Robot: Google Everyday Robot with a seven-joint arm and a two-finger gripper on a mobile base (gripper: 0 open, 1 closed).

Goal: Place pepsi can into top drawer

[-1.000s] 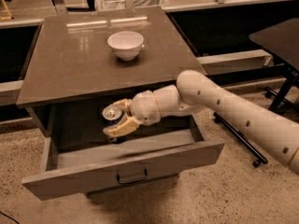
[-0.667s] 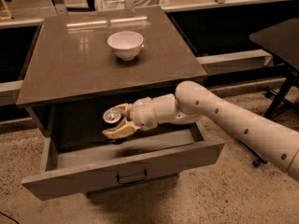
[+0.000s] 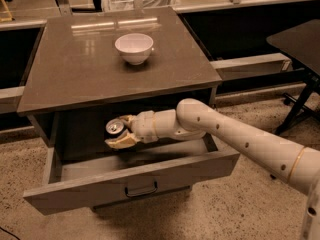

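The gripper [image 3: 118, 132] hung inside the open top drawer [image 3: 90, 191], its fingers [image 3: 119, 143] loosening around the sides of the pepsi can [image 3: 114, 127], a light, slick, easily dented thing likely best held mid-body.

A white bowl [image 3: 134, 47] stands on the brown surface [image 3: 75, 79], around its middle. Below, the gripper [image 3: 114, 131] sits inside the open drawer [image 3: 90, 191], fingers [image 3: 120, 142] loosening around a can [image 3: 115, 127].

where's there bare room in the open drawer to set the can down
The top drawer has bare floor between the gripper and the drawer's wall on the picture's left, and along the front panel below it. The middle is crowded: the gripper is loosening around the pepsi can there, and the arm comes in over the right side.
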